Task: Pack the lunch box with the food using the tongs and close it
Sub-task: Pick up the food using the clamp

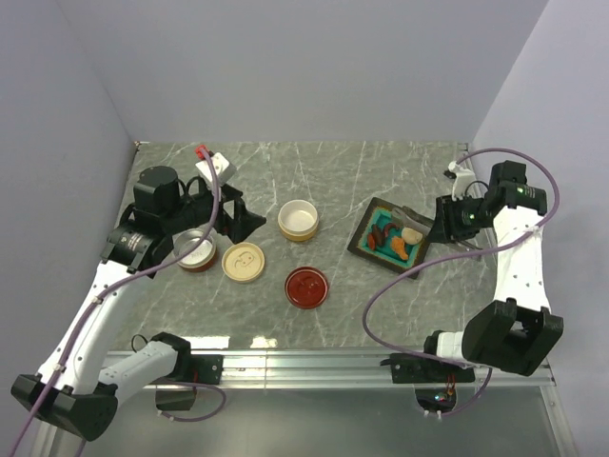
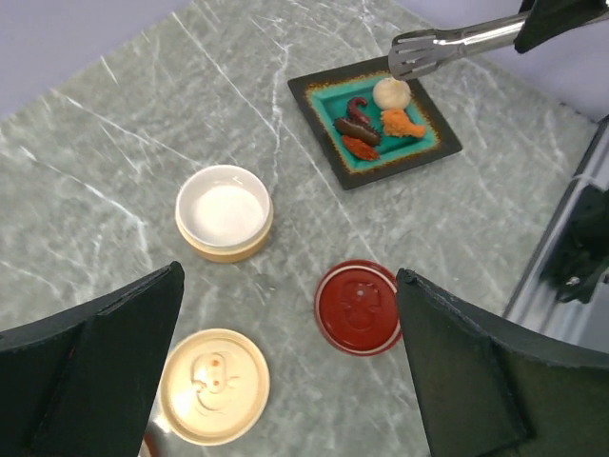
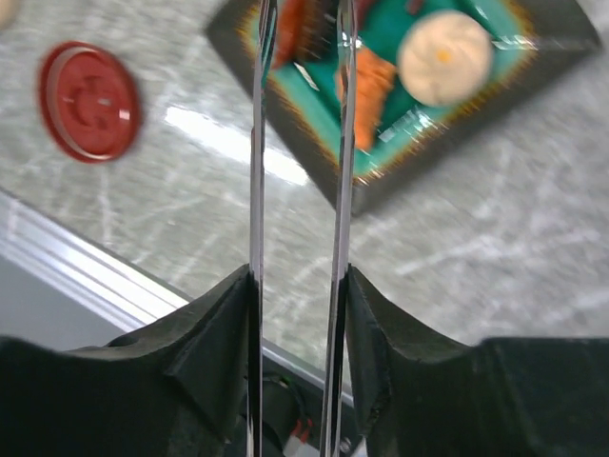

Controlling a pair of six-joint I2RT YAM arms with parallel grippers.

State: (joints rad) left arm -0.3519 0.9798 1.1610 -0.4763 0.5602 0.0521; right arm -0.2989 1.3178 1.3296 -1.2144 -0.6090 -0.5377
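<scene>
The lunch box lies in parts: a cream bowl [image 1: 298, 219] [image 2: 225, 211], a red-brown bowl [image 1: 197, 250] under my left arm, a cream lid [image 1: 243, 262] [image 2: 214, 386] and a red lid [image 1: 307, 287] [image 2: 359, 307]. The food [image 1: 395, 238] [image 2: 376, 124], a white bun [image 3: 444, 57] with orange and brown pieces, sits on a dark teal plate [image 1: 366, 240] [image 2: 319, 90]. My right gripper [image 1: 455, 217] [image 3: 300, 276] is shut on the tongs [image 2: 447, 43] [image 3: 344, 143], whose spread tips hover over the plate. My left gripper [image 1: 245, 217] [image 2: 285, 381] is open and empty above the lids.
The table's metal rail [image 1: 314, 362] runs along the near edge. Grey walls close in the left, back and right sides. A small white camera with a red plug sits on my left wrist.
</scene>
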